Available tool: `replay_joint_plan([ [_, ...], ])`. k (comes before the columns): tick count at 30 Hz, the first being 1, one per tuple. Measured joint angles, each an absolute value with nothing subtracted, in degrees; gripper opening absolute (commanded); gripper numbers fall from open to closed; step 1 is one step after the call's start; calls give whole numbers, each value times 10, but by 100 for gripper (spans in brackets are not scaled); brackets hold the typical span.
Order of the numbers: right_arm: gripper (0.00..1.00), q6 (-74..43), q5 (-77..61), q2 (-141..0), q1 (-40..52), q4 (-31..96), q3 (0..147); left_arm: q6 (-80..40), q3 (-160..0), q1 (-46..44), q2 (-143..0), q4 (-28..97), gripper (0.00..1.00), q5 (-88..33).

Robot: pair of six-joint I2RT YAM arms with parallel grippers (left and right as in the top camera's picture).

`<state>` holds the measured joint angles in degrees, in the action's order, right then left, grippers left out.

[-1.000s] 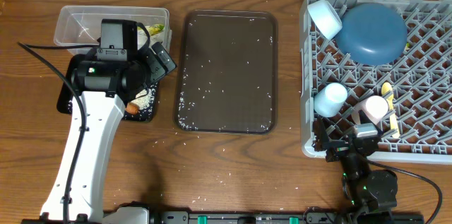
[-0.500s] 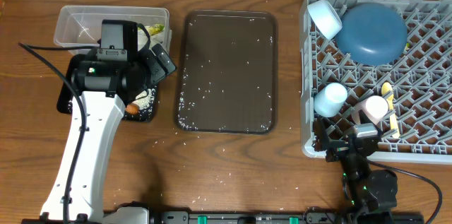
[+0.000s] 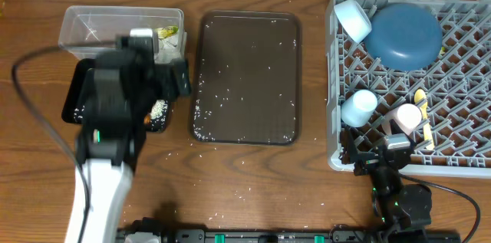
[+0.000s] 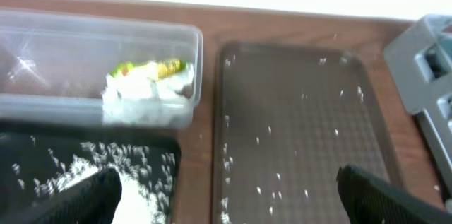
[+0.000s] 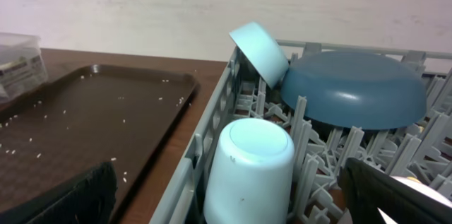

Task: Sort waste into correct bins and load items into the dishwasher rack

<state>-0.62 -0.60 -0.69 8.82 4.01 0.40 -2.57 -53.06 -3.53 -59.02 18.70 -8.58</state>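
Note:
The clear tub holds crumpled white paper with a yellow-green wrapper, also seen in the left wrist view. The black tray below it holds a pile of rice and an orange carrot piece. My left gripper is open and empty, over the gap between the black tray and the brown tray. The grey rack holds the blue bowl, white bowl, light blue cup, pink cup and yellow spoon. My right gripper is open at the rack's front wall.
The dark brown serving tray lies in the middle with scattered rice grains on it. A few grains lie on the wooden table in front of it. The left arm is blurred over the black tray.
The left arm has lifted and shifted, and is now blurred with motion, uncovering more of the clear tub. The right arm and the rack's items have not moved.

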Motion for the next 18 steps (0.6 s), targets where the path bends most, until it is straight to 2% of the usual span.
replay_joint_plan([
  [7,99,-6,-6,-7,88,40,4,1,-276,-16,-352,13,100,-81],
  [12,99,-6,-6,-7,88,40,4,1,-146,-8,-225,-31,100,-65],
  [18,99,-6,-6,-7,88,40,4,-7,-67,-8,-126,-45,100,-46],
])
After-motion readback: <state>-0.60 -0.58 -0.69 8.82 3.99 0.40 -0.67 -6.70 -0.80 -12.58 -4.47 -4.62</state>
